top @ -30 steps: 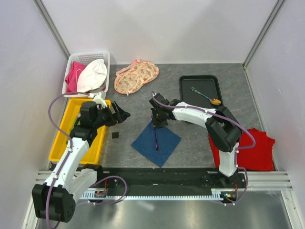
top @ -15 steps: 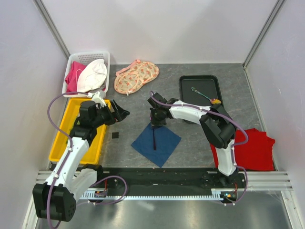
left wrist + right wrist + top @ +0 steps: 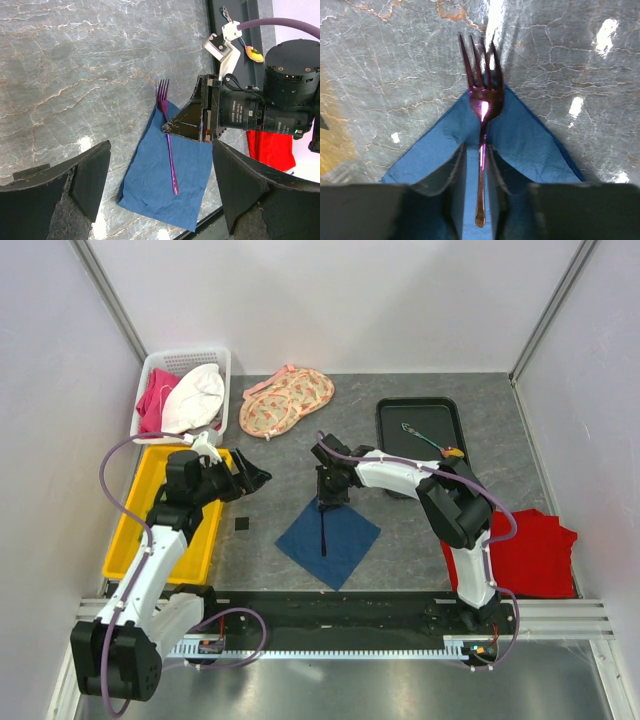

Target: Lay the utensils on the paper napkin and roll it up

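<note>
The navy paper napkin (image 3: 345,540) lies as a diamond at the table's middle. A slim purple fork (image 3: 323,530) lies on it, tines over the far corner. My right gripper (image 3: 332,492) is low over the fork's upper handle, fingers slightly apart on either side, not pinching it. In the right wrist view the fork (image 3: 481,150) lies on the napkin (image 3: 530,145) between my right gripper's (image 3: 476,165) fingers. My left gripper (image 3: 250,480) is open and empty, up to the napkin's left; its view shows napkin (image 3: 150,185) and fork (image 3: 170,150). A gold-headed spoon (image 3: 452,452) lies in the black tray (image 3: 390,425).
A yellow tray (image 3: 135,530) sits at the left under my left arm. A white basket (image 3: 150,370) of cloths stands behind it. Peach floral fabric (image 3: 287,400) lies at the back. A red cloth (image 3: 530,550) is at the right. A small black square (image 3: 241,524) lies left of the napkin.
The fork has shifted slightly left and straightened on the napkin. My right gripper has opened slightly. My left arm has barely moved.
</note>
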Available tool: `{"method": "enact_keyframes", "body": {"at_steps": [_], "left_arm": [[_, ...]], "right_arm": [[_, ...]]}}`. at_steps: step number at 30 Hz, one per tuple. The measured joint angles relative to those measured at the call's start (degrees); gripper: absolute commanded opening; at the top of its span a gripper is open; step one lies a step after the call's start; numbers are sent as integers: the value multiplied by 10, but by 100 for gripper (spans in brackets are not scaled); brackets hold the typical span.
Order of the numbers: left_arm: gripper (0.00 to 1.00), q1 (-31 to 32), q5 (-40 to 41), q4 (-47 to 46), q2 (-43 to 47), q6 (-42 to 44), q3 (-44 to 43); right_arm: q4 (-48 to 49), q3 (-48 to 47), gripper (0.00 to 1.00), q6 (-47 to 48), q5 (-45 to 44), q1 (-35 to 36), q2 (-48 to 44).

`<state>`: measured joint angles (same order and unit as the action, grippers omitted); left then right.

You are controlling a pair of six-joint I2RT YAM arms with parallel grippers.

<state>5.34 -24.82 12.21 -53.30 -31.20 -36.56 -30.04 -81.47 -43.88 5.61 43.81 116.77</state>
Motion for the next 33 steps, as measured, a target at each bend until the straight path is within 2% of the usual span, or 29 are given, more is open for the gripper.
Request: {"method": "enact_keyframes", "body": {"at_steps": [2,6,12,15,17,20,23,28,33], "left_arm": [[89,-1,-5,-2,-2,0,0],[90,-1,-11,-3,-3,0,0],[90,-1,-16,-3,-2,0,0],[90,-1,-24,-3,0,0,0],[89,-1,-29,-3,3,0,0],[89,-1,-44,-3,4,3,0],[89,-1,-59,-3,2,10,-2],[89,-1,-90,-7,-9,18,-7],[88,-1,-123,-12,-17,26,-14]], "right_arm": [[0,0,43,-1,2,-1,0],[-4,-7,50,2,1,-3,-2],[-19,-10,52,23,-2,-9,-47],[-22,-14,52,63,2,-17,-93],[-23,-24,54,120,10,-30,-125],[-41,-57,66,238,28,-70,-155],[-70,-87,67,373,34,-137,-165],[-145,-130,66,552,28,-261,-131],[-210,-233,57,686,23,-355,-23]]}}
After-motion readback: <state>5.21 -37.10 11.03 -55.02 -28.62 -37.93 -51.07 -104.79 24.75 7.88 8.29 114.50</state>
